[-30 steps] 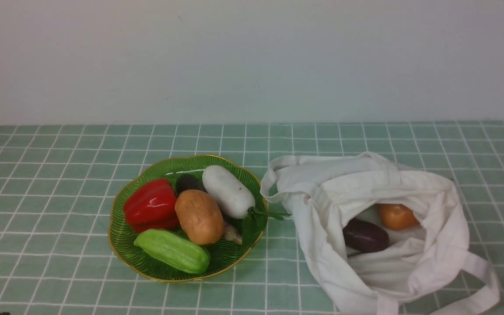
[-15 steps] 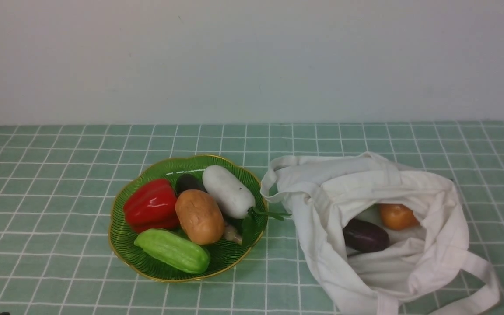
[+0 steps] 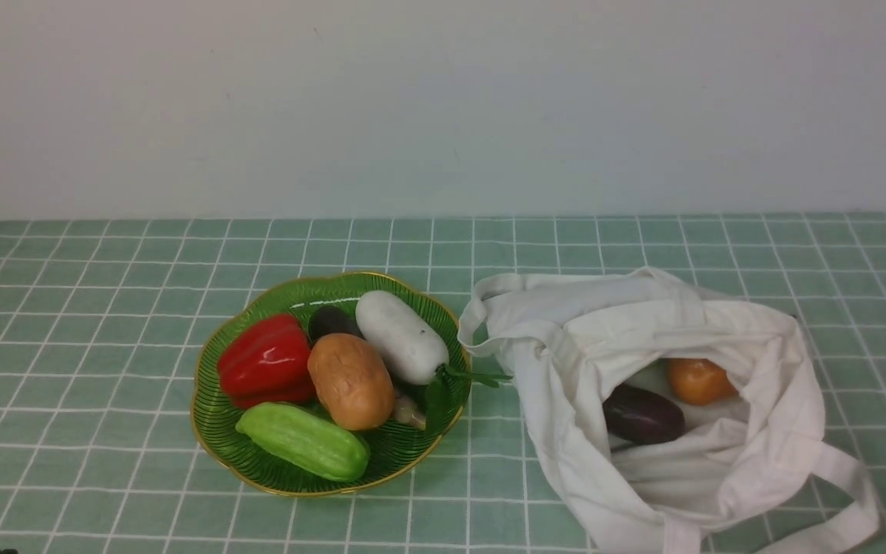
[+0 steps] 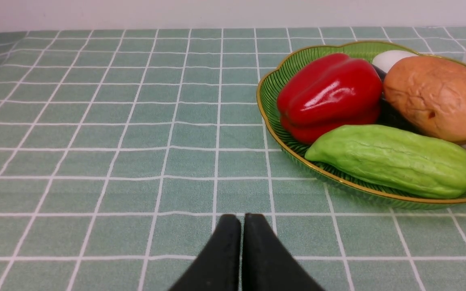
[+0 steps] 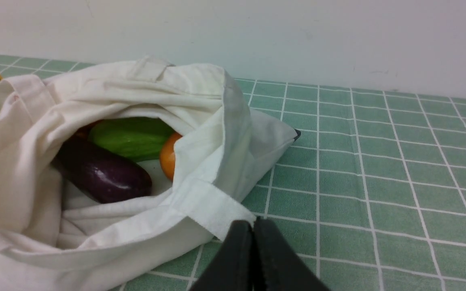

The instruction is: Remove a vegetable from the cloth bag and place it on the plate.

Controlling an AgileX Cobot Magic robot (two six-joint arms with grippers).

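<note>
Plate (image 3: 301, 486) grn w/ gold rim; tablecloth (image 3: 104, 385) grn w/ wht grid.

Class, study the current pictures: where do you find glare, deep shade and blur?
Front view: white glare on the glossy red pepper; wall softly lit. Left wrist view: the black claw tips look blurred. Right wrist view: deep shade around the dark purple eggplant inside the off-white cloth bag.
</note>
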